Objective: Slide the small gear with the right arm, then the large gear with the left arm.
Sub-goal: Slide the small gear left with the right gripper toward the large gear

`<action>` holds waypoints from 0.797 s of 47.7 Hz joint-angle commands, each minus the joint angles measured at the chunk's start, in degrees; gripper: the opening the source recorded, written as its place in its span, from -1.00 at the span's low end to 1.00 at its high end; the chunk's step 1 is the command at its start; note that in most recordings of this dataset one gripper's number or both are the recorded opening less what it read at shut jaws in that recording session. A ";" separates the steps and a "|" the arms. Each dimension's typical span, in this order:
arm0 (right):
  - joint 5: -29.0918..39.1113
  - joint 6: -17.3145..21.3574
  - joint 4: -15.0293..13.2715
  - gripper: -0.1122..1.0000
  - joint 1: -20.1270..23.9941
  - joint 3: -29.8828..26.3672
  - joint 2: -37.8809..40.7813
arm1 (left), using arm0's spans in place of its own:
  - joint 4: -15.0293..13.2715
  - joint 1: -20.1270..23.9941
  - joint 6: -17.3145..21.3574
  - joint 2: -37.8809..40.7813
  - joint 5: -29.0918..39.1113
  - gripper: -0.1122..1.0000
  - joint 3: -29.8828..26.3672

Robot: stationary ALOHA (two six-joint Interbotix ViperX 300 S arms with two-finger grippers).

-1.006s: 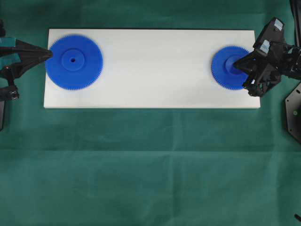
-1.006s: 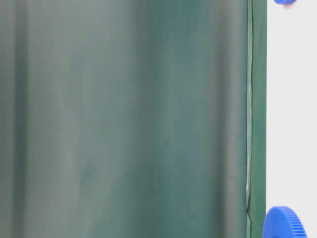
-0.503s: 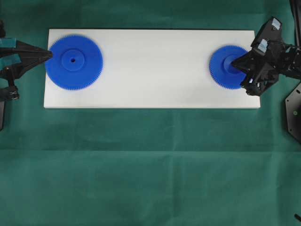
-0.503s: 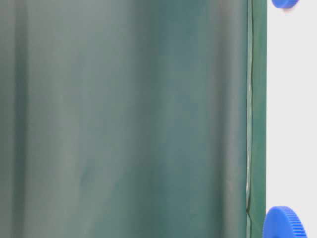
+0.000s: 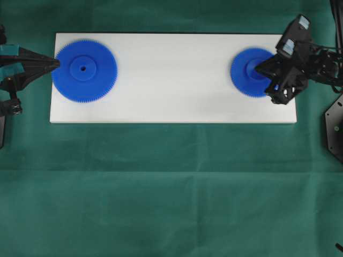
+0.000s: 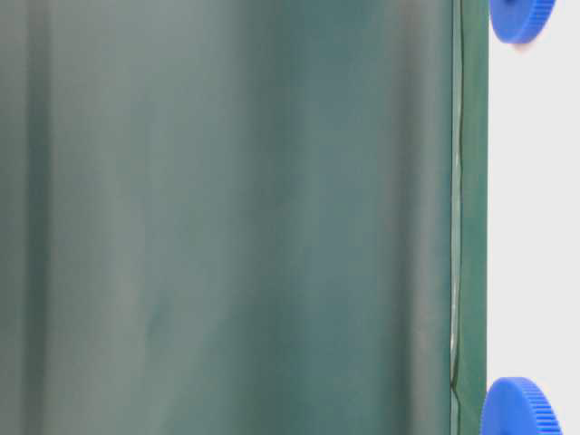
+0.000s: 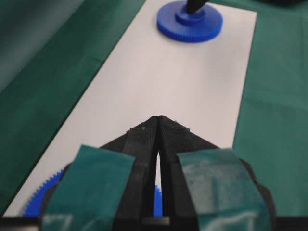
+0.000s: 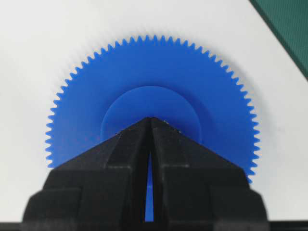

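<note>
A: Which step is this, going by the overhead view?

B: The first one, I'd say. The right arm (image 5: 313, 53) has its gripper (image 5: 258, 68) at the upper right of the frame, tip on the raised hub of the small gear (image 5: 250, 72), which lies on the white board (image 5: 177, 80) near its right end. The large gear (image 5: 84, 70) sits at the board's left end, upper left of the frame, and looks untouched.

A: And the jaws, starting from the wrist cameras?

B: Up close on the right wrist view, the right jaws are pressed together, only a thin slit between them, with nothing gripped; the point rests at the middle of the small gear's hub. On the left wrist view the left gripper (image 7: 158, 118) is likewise closed to a point and holds nothing, with the far gear at the top of the frame. Overhead, its tip sits at the large gear's left rim; I cannot tell whether it touches.

A: What does the next move call for?

B: Probably a steady push toward the board's middle, keeping downward pressure so the tip doesn't slip off. Then the left arm (image 5: 21, 61) takes its turn. Green cloth (image 5: 171, 187) covers the desk.
</note>
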 commanded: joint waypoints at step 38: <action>0.44 -0.18 -3.69 0.10 9.76 -28.39 29.09 | -0.09 0.09 -0.09 0.18 -0.53 -0.81 -0.26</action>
